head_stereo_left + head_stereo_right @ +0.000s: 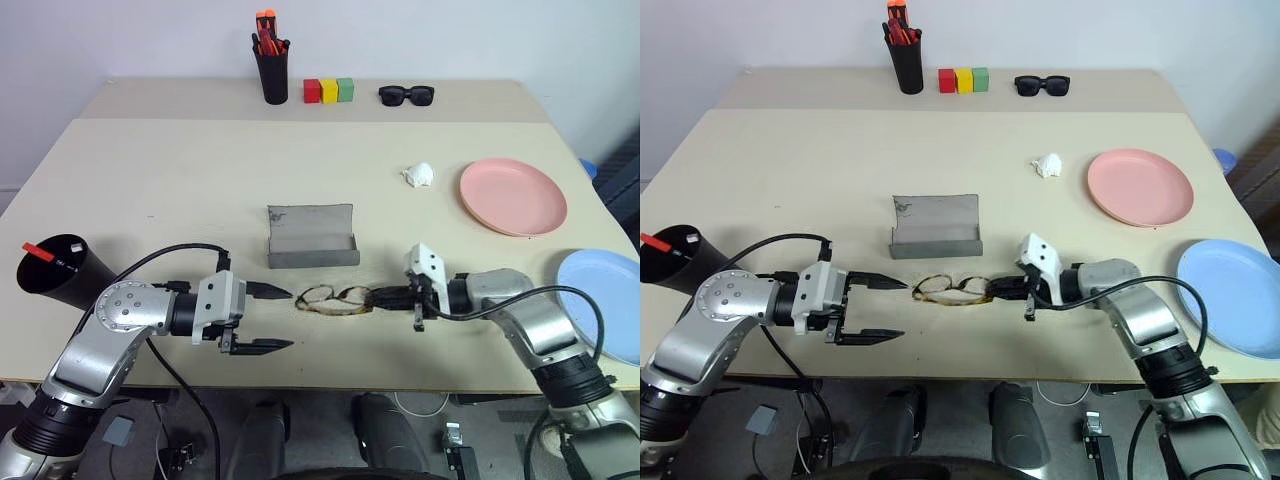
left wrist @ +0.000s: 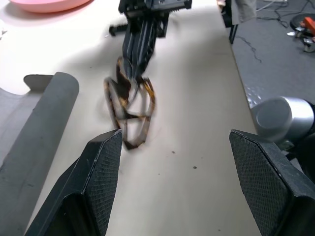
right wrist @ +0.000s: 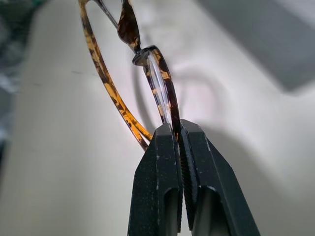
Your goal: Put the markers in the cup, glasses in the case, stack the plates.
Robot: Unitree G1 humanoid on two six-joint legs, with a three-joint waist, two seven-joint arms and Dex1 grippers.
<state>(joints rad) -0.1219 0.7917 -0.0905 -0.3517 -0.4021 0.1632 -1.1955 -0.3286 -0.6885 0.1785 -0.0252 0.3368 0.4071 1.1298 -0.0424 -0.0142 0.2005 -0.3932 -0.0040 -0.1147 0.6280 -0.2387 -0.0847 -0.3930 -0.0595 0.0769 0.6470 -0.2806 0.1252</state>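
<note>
I have the right gripper pressed together on the rim of the glasses, pinching one lens edge between its fingers (the wrist camera shows the tortoiseshell frame caught right at the tips). The glasses sit low over the table, just in front of the open grey case, between my two grippers. My left gripper is spread wide and holds nothing, its tips just beside the near end of the glasses. The black cup stands upright at the table's left edge with a red-capped marker at its mouth. The pink plate and blue plate lie apart on the right.
</note>
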